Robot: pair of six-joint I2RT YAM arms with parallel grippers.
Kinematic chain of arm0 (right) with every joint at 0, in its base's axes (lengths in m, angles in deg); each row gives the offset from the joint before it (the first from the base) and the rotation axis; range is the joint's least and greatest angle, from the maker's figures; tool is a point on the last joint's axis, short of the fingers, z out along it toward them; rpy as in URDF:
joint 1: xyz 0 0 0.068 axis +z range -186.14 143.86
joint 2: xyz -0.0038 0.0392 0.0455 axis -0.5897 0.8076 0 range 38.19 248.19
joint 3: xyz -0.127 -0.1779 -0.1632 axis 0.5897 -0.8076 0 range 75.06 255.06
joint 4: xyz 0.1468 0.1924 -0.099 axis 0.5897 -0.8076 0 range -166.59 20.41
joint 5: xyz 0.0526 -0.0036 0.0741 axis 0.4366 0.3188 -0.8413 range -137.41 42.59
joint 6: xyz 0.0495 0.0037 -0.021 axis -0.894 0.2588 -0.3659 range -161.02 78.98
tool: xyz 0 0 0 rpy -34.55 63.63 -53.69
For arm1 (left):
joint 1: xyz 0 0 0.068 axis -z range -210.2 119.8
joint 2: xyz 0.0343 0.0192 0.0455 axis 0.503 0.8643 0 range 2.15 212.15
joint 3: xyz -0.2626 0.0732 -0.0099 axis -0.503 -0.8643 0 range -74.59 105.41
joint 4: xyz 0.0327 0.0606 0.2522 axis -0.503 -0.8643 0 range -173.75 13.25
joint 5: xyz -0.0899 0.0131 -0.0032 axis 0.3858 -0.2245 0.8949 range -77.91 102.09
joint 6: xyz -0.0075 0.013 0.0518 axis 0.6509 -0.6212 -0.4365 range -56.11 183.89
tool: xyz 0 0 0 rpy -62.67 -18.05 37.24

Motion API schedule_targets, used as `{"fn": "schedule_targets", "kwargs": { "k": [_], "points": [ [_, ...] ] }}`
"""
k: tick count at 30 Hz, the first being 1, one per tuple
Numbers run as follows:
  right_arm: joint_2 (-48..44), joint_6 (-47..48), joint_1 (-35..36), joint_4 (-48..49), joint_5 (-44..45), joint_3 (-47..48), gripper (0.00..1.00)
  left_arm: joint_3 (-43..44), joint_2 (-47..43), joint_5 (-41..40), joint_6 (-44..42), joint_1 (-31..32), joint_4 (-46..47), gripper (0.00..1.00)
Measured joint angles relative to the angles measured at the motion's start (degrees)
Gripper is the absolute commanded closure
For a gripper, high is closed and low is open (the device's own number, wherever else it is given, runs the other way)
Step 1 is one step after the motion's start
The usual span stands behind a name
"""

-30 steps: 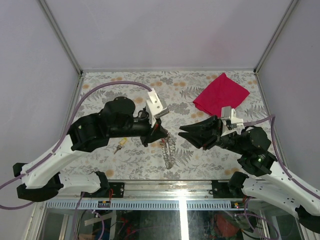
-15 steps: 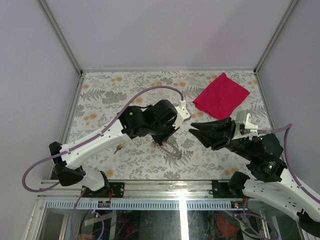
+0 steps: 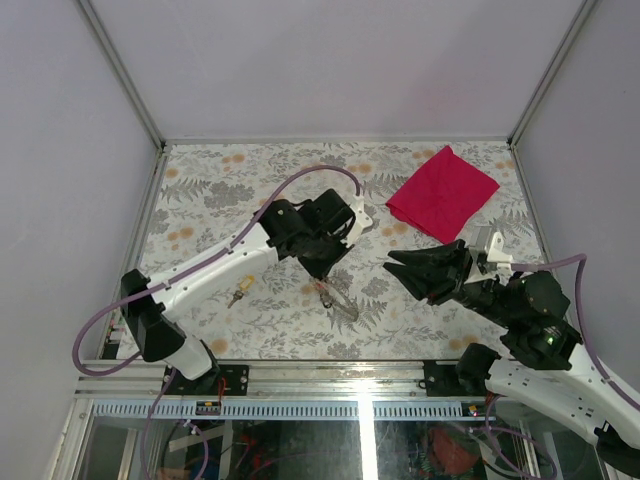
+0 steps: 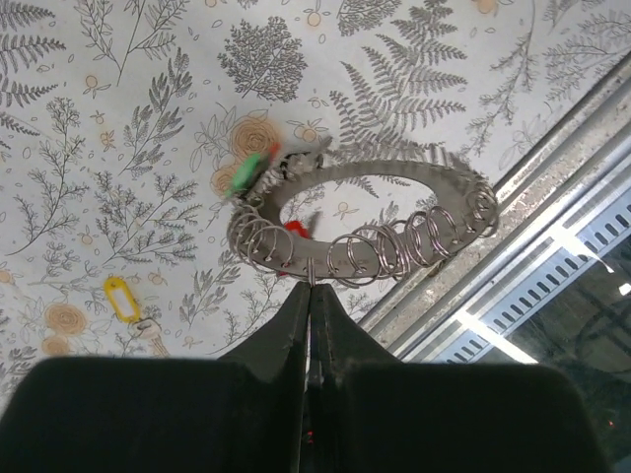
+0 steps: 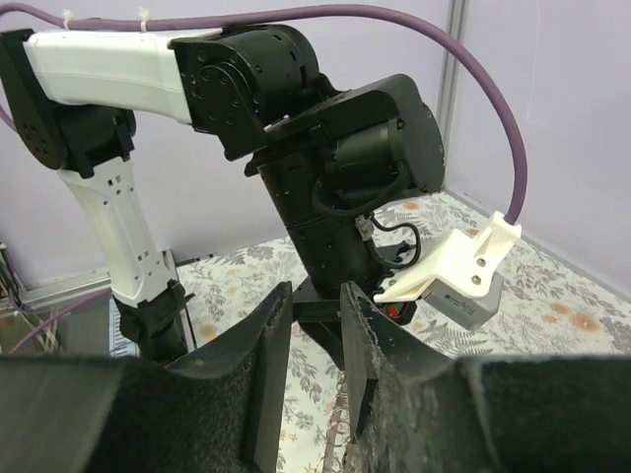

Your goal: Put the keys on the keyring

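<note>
Robot lab, walled test booth (image 3: 330, 60), aluminium frame (image 3: 121, 70)

My top camera overlooks the whole surface (image 3: 200, 190), left wrist looks closely down at it, right wrist faces the left arm (image 5: 335, 148).

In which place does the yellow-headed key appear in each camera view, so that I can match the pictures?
Top external: the yellow-headed key lies left of centre, to the left of the left tool.
Left wrist: lower left.
Right wrist: not in it.
Shared landmark: the coiled keyring, pinched by the left tool, shows in the top and left wrist views.
</note>
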Motion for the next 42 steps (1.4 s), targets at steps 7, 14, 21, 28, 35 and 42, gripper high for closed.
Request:
{"fn": "schedule_targets", "kwargs": {
  "k": [7,14,21,28,35,42],
  "points": [
    [-0.02,1.05,0.0,-6.4,4.09,0.0,0.59,-2.93,0.39,1.75,-0.46,-1.97,3.41,1.0],
    [0.0,1.46,0.0,-13.05,7.28,-0.83,0.57,-8.31,-0.04,2.05,-1.05,-1.99,8.07,1.0],
    [0.07,0.24,0.0,-16.31,9.75,-3.52,0.56,-11.26,-0.42,3.13,-0.9,-1.99,14.45,1.0],
    [2.01,-3.74,0.0,-19.28,12.7,-6.62,0.53,-16.35,-1.99,3.5,0.72,-1.99,21.05,1.0],
    [1.11,-8.07,0.0,-20.22,17.33,-8.02,0.52,-17.44,1.07,4.07,2.86,-1.99,27.04,1.0],
    [0.22,-10.91,0.0,-20.57,21.84,-9.03,0.52,-17.4,8.7,4.17,4.7,-1.99,32.59,1.0]
  ]
}}
